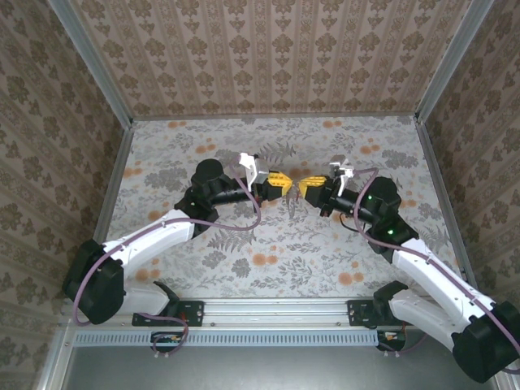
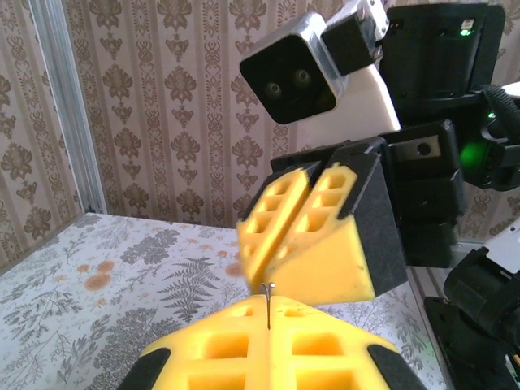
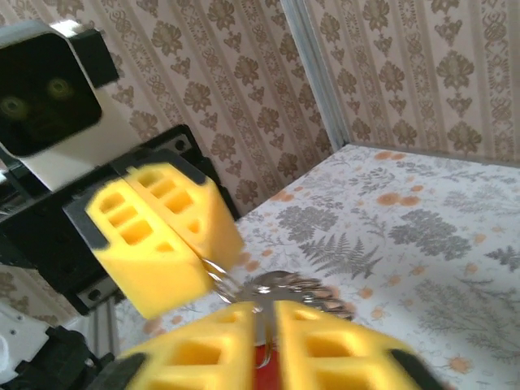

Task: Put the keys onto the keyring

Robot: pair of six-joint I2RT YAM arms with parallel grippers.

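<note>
Floral table (image 1: pixel 268 244): left gripper (image 1: pixel 288 184) clenches keyring (image 3: pixel 218 275), right gripper (image 1: pixel 302 188) opens around keys (image 3: pixel 260 361); threading apparently underway, demanding fine alignment.

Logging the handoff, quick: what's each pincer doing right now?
Left pincer: closed on thin metal, apparently the keyring.
Right pincer: opening around the keys, red end showing.
</note>
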